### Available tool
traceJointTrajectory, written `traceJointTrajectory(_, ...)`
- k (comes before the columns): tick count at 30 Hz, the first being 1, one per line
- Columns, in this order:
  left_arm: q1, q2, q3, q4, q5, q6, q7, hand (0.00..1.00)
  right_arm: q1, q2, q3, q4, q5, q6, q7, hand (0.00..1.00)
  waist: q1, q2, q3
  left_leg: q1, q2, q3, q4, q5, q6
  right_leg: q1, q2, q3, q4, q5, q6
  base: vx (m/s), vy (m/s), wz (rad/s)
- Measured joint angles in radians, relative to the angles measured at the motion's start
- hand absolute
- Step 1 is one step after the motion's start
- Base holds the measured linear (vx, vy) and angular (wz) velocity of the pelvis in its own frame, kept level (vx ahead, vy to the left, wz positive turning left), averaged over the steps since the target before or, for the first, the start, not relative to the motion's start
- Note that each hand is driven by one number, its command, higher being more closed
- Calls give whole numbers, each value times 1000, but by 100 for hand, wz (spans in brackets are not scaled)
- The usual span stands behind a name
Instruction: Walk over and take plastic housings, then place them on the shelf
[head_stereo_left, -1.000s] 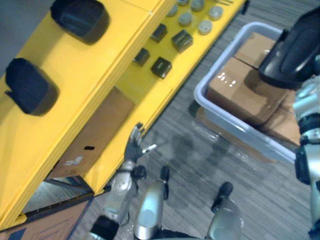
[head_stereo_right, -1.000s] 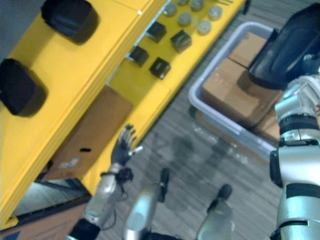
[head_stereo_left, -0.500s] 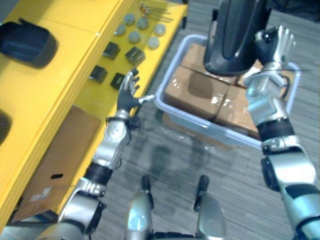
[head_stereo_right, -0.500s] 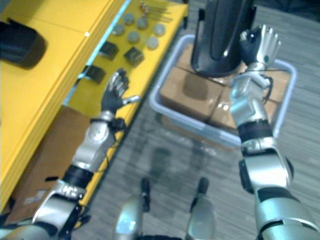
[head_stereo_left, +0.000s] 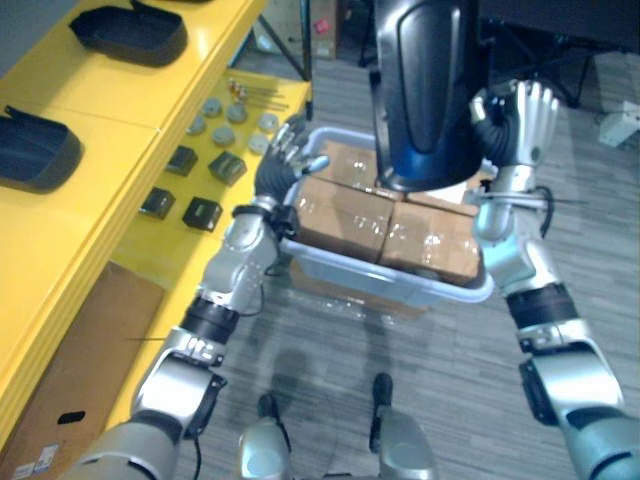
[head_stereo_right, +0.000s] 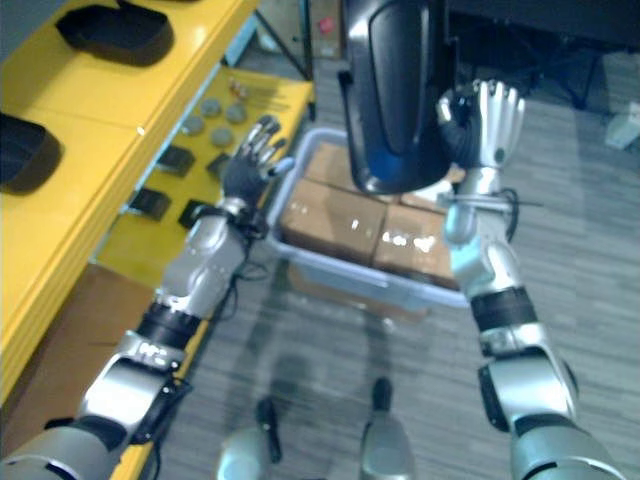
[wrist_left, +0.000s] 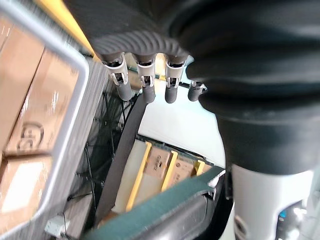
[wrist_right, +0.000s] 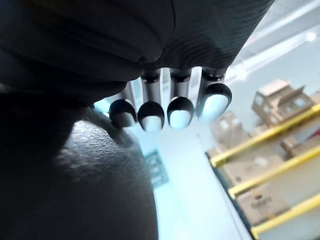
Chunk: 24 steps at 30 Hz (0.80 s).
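A large dark plastic housing (head_stereo_left: 425, 90) stands upright in the air above the grey bin (head_stereo_left: 390, 285). My right hand (head_stereo_left: 520, 125) holds it by its right edge, thumb hooked on it and fingers straight up beside it. In the right wrist view the housing (wrist_right: 75, 190) lies against the palm under the fingers (wrist_right: 180, 107). My left hand (head_stereo_left: 285, 165) is raised open at the bin's left corner, holding nothing. Two more dark housings (head_stereo_left: 130, 35) (head_stereo_left: 35, 150) lie on the top of the yellow shelf (head_stereo_left: 110, 130) at the left.
The grey bin holds brown cardboard boxes (head_stereo_left: 345, 215). The lower shelf carries small black blocks (head_stereo_left: 200, 212) and round grey discs (head_stereo_left: 225, 115). A flat cardboard box (head_stereo_left: 70, 380) lies under the shelf. Grey carpet floor spreads to the right.
The camera has swung, so the shelf sits further left. My right hand has brought the housing upright to the middle. My left hand has risen to the bin's corner.
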Motion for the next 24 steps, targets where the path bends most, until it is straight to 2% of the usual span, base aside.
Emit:
traceJointTrajectory(4, 0, -2, -19, 0, 1, 25, 8, 0, 26, 0, 2, -32, -27, -20, 0, 100, -2, -2, -16, 4, -1, 2, 1, 0, 0, 10, 1, 2, -14, 12, 0, -4, 3, -1)
traceJointTrajectory(10, 18, -27, -19, 1, 5, 33, 18, 0, 62, 8, 36, -61, -46, -44, 0, 100, 3, -10, -37, 16, -4, 0, -5, 0, 0, 35, 1, -3, -43, 22, 0, -6, 2, 0)
traceJointTrajectory(13, 30, -28, -27, 1, 11, 62, 32, 0, 70, 23, 50, -63, -58, -61, -2, 100, 2, -20, -54, 18, -5, 0, -12, 1, 0, 35, 1, -3, -45, 23, 0, 0, 0, 0)
traceJointTrajectory(17, 50, -30, -28, 26, 10, 69, 39, 0, 79, 31, 72, -71, -76, -81, -2, 100, 4, -25, -77, 19, -7, 0, -16, 1, 0, 36, 0, -2, -46, 24, 0, 0, 0, 0)
traceJointTrajectory(20, 61, -30, -28, 32, 10, 70, 48, 0, 102, 39, 96, -99, -76, -86, -2, 100, 7, -25, -78, 36, -9, 0, -21, 1, 0, 53, -1, -2, -50, 23, 0, 0, 0, 0)
traceJointTrajectory(24, 75, -36, -27, 32, 10, 70, 57, 0, 126, 55, 113, -124, -76, -114, -2, 100, 18, -25, -79, 51, -11, 0, -38, 5, -2, 66, -1, -3, -58, 23, 1, -25, 0, 0)
